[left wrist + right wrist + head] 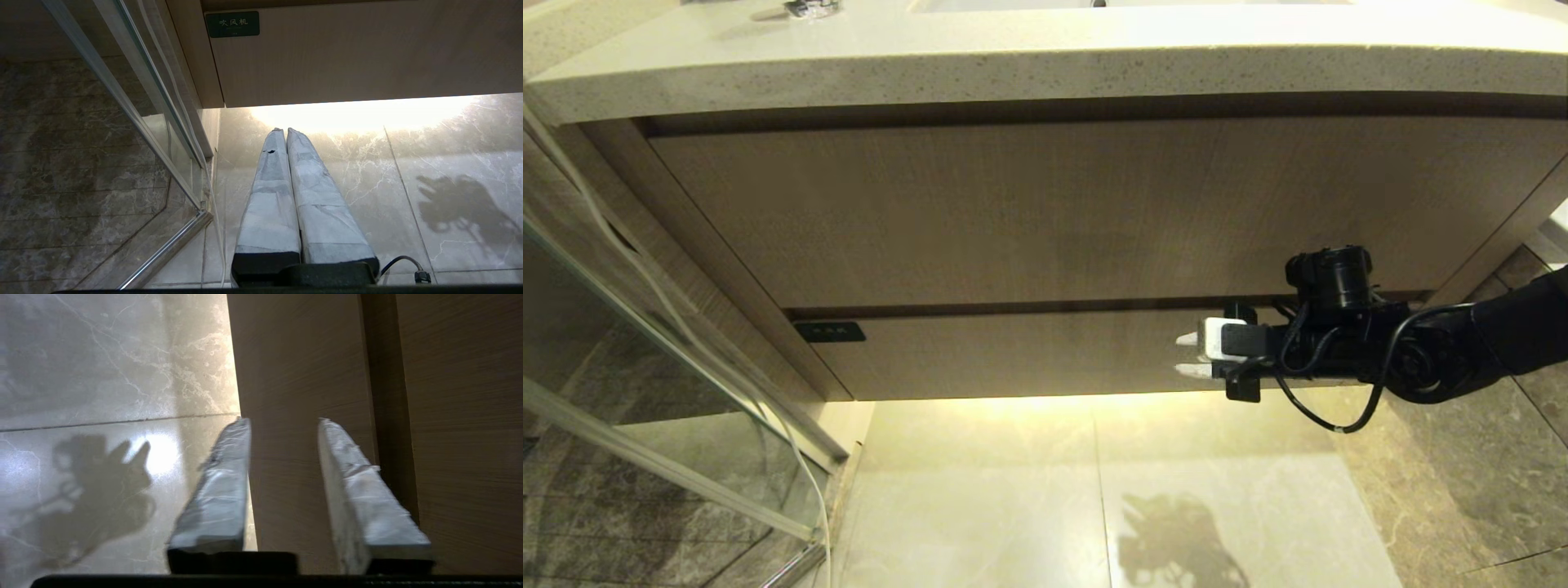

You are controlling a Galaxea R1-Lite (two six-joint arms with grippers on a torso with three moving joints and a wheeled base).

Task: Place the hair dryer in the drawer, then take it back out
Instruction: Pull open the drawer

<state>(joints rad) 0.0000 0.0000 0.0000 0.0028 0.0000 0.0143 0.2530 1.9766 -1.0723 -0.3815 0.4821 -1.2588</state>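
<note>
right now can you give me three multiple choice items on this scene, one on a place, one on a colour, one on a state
1. Where is the right claw?
A. over the countertop
B. in front of the drawer's right part
C. at the glass door

2. What colour is the label on the drawer?
A. dark
B. red
C. yellow

3. How is the drawer?
A. pulled fully out
B. removed
C. closed

Answers:
1 B: the head view shows its fingertips against the drawer front, right of the middle.
2 A: a small dark plate sits at the front's left end.
3 C: the front sits flush under the taller panel, nothing inside showing.
</note>
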